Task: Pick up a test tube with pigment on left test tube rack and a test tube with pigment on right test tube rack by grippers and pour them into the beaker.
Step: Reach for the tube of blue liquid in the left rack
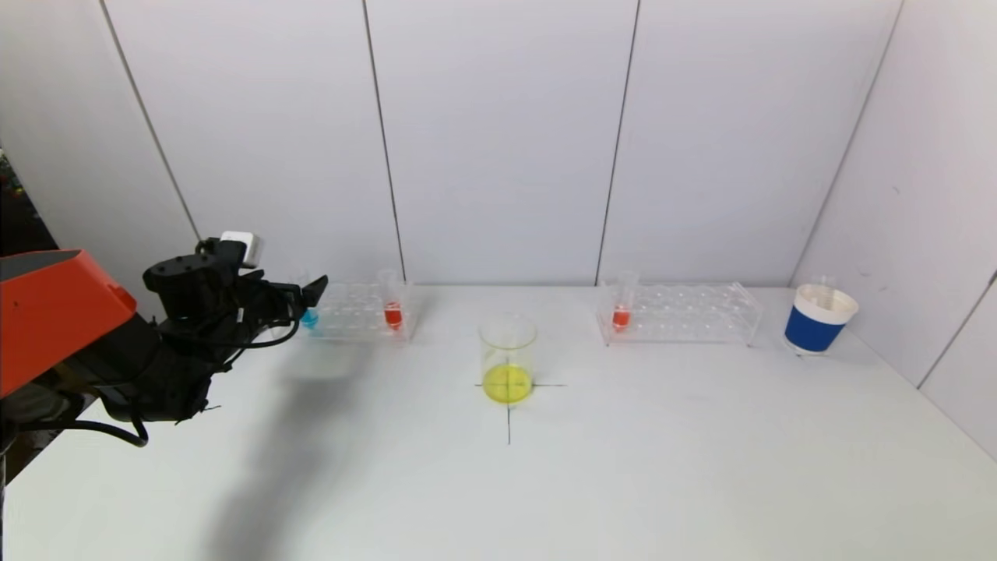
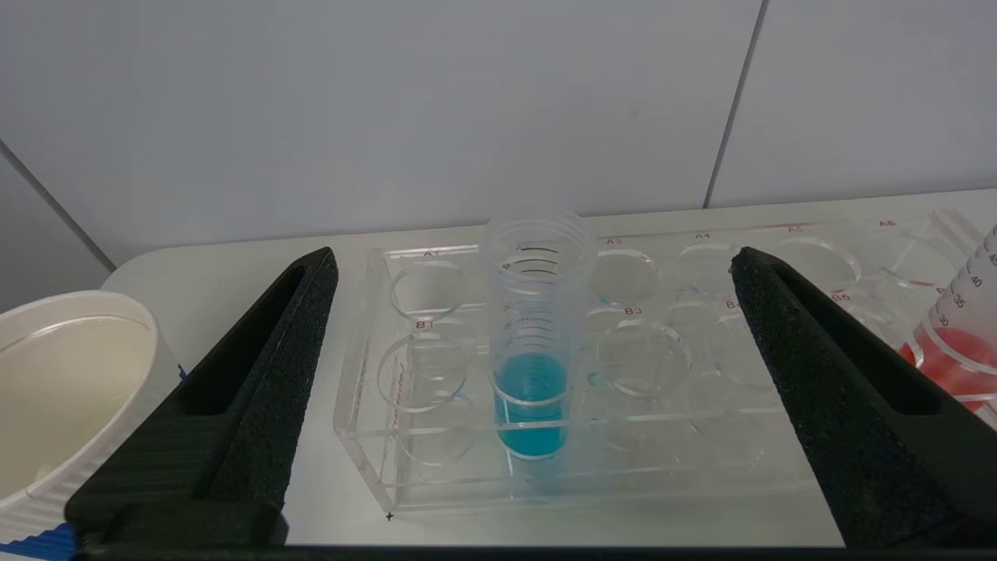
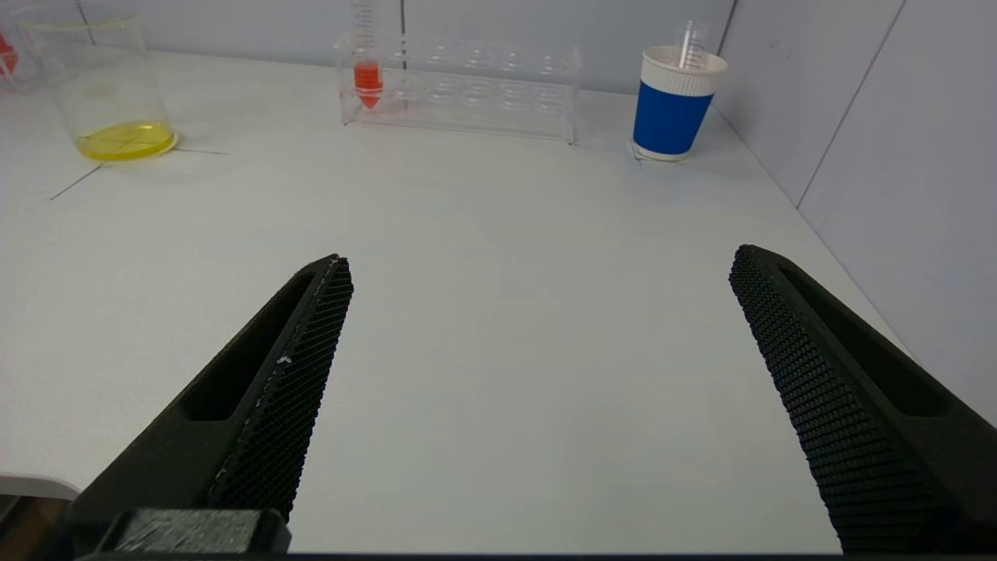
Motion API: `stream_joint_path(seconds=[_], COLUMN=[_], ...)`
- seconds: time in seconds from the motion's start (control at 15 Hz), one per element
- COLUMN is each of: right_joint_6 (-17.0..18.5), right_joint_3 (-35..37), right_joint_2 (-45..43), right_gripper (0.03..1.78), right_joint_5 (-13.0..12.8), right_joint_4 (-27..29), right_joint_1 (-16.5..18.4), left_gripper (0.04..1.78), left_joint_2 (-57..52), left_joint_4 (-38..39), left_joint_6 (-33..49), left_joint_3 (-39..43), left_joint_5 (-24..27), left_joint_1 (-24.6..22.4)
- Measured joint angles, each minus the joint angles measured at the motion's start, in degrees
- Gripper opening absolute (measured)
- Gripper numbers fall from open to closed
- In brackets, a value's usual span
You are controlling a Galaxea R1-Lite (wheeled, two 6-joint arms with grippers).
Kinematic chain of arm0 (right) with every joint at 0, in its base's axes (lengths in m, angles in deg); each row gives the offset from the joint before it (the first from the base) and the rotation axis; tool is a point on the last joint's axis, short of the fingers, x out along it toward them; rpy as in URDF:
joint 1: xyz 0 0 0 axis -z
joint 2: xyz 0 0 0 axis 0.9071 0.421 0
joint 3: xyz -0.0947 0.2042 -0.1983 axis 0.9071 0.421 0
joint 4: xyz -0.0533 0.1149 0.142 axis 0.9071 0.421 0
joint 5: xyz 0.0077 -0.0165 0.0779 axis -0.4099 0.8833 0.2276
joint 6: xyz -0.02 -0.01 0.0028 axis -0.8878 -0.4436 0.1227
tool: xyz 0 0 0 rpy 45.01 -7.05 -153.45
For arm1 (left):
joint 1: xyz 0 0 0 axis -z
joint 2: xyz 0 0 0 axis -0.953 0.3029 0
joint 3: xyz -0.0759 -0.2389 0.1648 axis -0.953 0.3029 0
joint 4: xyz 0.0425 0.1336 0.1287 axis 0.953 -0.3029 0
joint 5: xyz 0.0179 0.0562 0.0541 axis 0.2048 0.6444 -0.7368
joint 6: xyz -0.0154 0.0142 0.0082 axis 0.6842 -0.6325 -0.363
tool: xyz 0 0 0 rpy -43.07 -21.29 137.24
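Observation:
The clear left rack (image 1: 354, 308) holds a tube of blue pigment (image 1: 310, 318) at its left end and a red tube (image 1: 393, 314) at its right end. My left gripper (image 1: 310, 300) hovers open just in front of the blue tube (image 2: 533, 374); its fingers (image 2: 296, 343) stand wide apart on either side without touching the tube. A beaker (image 1: 508, 358) with yellow liquid sits at table centre. The right rack (image 1: 693, 312) carries one red tube (image 1: 621, 315). My right gripper (image 3: 541, 261) is open and empty over bare table, far short of that rack (image 3: 483, 86).
A blue-and-white paper cup (image 1: 818, 319) stands right of the right rack, near the side wall. A white cup (image 2: 62, 374) sits close to the left rack's outer end. A black cross marks the table under the beaker. Wall panels rise directly behind both racks.

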Motion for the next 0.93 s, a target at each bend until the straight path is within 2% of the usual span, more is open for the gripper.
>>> stream_joint_path(seconds=[0.47, 0.67, 0.93], right_joint_6=[0.00, -0.02, -0.02], right_joint_3=[0.00, 0.00, 0.00], right_joint_2=[0.00, 0.00, 0.00], right_gripper=[1.76, 1.76, 1.76], right_joint_5=[0.00, 0.00, 0.00], right_joint_4=[0.00, -0.02, 0.00], right_joint_1=[0.00, 0.00, 0.00], left_gripper=[1.76, 1.76, 1.76], left_joint_2=[2.15, 3.30, 4.47], left_joint_4=[0.28, 3.56, 4.27], left_joint_6=[-0.16, -0.27, -0.35], left_joint_3=[-1.80, -1.90, -1.85], left_joint_5=[0.00, -0.02, 0.00], left_joint_1=[-0.07, -0.05, 0.02])
